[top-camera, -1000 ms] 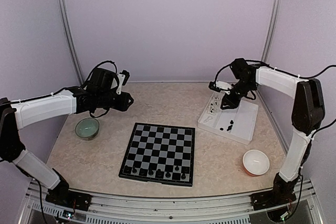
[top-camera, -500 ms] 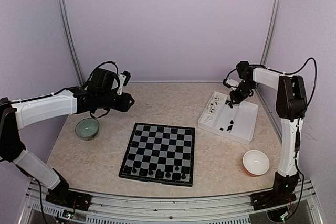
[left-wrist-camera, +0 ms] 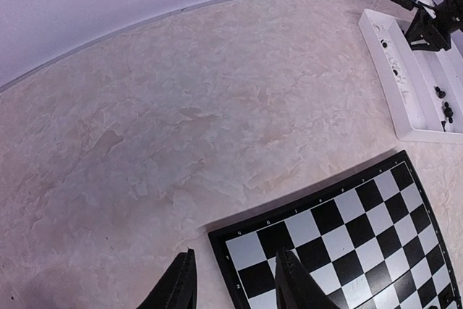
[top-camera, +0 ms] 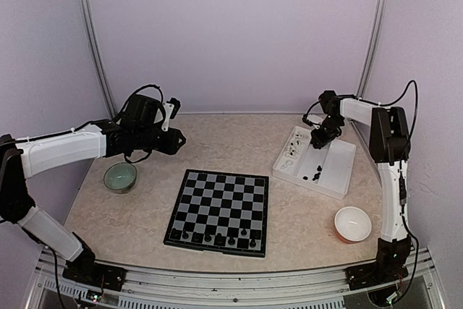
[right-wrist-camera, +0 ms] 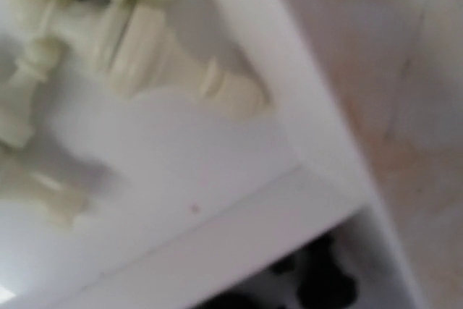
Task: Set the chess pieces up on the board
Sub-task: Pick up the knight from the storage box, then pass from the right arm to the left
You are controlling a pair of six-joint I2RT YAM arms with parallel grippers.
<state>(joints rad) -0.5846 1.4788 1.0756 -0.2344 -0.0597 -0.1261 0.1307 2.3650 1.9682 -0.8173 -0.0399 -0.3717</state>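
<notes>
The board (top-camera: 219, 211) lies flat at the table's middle, with several black chess pieces (top-camera: 210, 237) lined up along its near row. More black pieces (top-camera: 316, 173) lie in the white tray (top-camera: 340, 157) at the right. My left gripper (top-camera: 173, 141) hovers left of and beyond the board; in the left wrist view it (left-wrist-camera: 235, 280) is open and empty over the board's corner (left-wrist-camera: 239, 244). My right gripper (top-camera: 318, 139) hangs low over the tray's far-left end. Its wrist view is a blurred close-up of cream pieces (right-wrist-camera: 145, 56), the tray wall (right-wrist-camera: 311, 106) and dark shapes (right-wrist-camera: 318, 287); no fingers show.
A green bowl (top-camera: 120, 176) sits left of the board, under the left arm. A white bowl with an orange rim (top-camera: 353, 223) stands near the front right. A few white pieces (top-camera: 291, 151) lie in the tray's left compartment. Pale walls enclose the table.
The right arm has folded in toward the back wall while its gripper moved down to the tray's far-left end. The left arm has not moved.
</notes>
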